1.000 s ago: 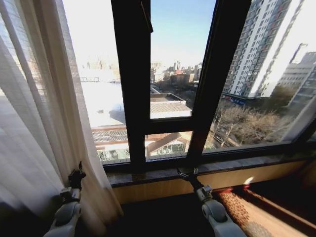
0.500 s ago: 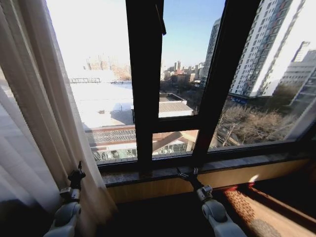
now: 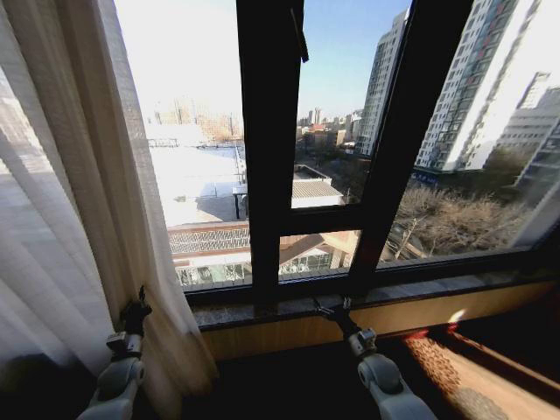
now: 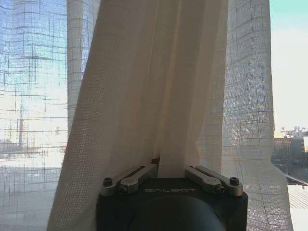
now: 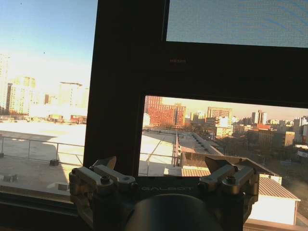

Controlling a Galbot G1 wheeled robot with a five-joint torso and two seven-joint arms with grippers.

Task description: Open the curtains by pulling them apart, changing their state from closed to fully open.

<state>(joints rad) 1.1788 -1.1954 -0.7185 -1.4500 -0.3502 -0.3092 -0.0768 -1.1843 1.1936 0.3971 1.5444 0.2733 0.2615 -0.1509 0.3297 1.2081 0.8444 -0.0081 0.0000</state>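
Between left jaws, seemingly: curtains (image 4: pixel 159 96) fold.

Left pincer (image 4: pixel 171 168) tips buried in curtains (image 4: pixel 159 96) fold.

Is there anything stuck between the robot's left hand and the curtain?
No, nothing is in between. The left gripper is shut on a fold of the curtain, so it touches the cloth directly. In the head view it sits low at the curtain's inner edge. The right gripper is open near the window sill, holding nothing.
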